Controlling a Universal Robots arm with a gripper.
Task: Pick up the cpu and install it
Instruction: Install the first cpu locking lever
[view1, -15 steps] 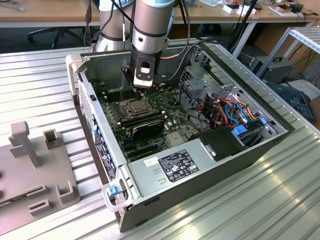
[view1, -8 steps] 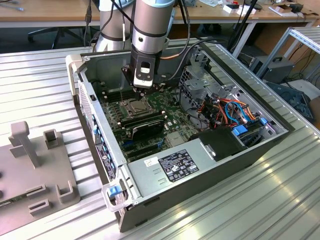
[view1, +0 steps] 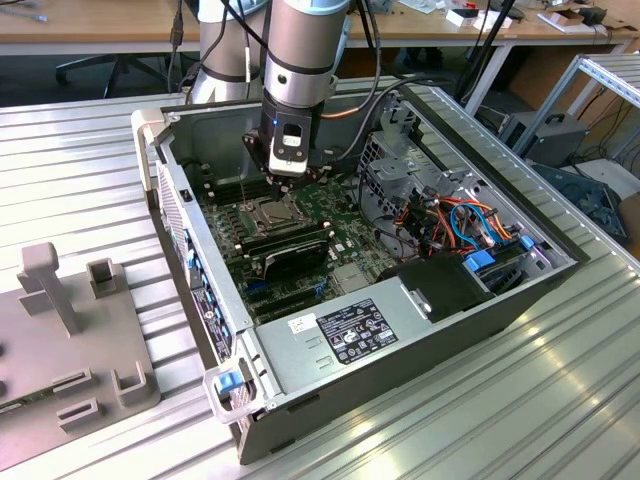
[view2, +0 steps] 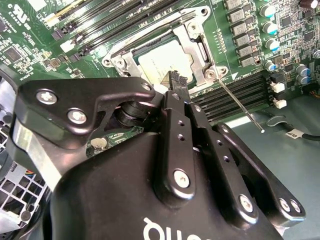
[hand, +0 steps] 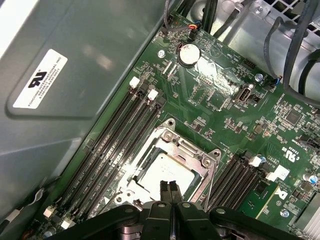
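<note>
While black hand (hand: 170, 186) hangs closed, empty, just above, small flat silver-grey square cpu (hand: 160, 167) lies in metal-framed socket (hand: 186, 148), well inside green motherboard (hand: 215, 100) edges; seating judged near done: keep contact light, chip level.

In both wrist views the black gripper (hand: 170, 186) (view2: 175, 79), fingertips pressed together, covers one edge of the flat silver-grey square cpu (hand: 161, 167) (view2: 161, 61).

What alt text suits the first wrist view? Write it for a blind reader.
The gripper, jaws shut, hangs over a silver-grey cpu lying in its metal socket frame on a green motherboard. Black memory slots run along both sides, and a grey case wall stands beyond.
</note>
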